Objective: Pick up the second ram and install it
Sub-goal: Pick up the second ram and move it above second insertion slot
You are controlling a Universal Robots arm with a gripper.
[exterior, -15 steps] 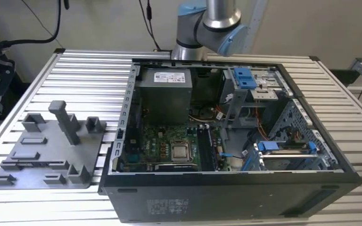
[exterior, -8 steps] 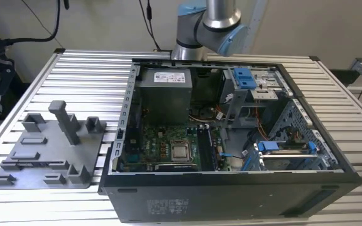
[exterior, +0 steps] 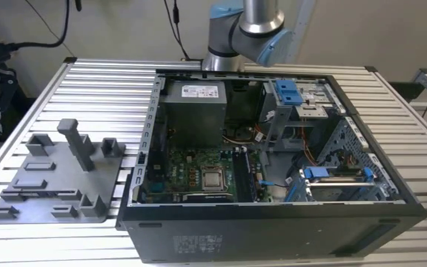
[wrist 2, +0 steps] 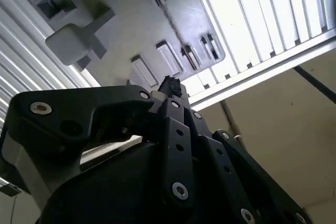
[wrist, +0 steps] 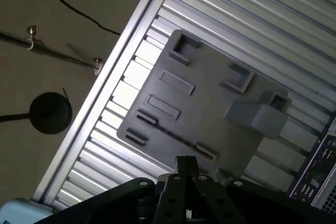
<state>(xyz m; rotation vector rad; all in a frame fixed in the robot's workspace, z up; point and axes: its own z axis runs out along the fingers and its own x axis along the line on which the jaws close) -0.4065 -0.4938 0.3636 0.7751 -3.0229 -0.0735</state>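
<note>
The ribbed aluminium bench carried an open computer case; a grey fixture plate lay just beside the case, on the exterior view's left.

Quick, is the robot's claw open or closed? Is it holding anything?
Gripper: closed, with nothing seen between its fingertips, pointing toward the grey fixture plate.

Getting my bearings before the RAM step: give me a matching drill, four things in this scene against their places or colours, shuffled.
1 fixture plate
2 power supply
3 processor socket
4 drive latches

a blue
b on the motherboard
c on the table, outside the case
d grey box in the case, nearest the arm

Pairs: 1c, 2d, 3b, 4a.
</note>
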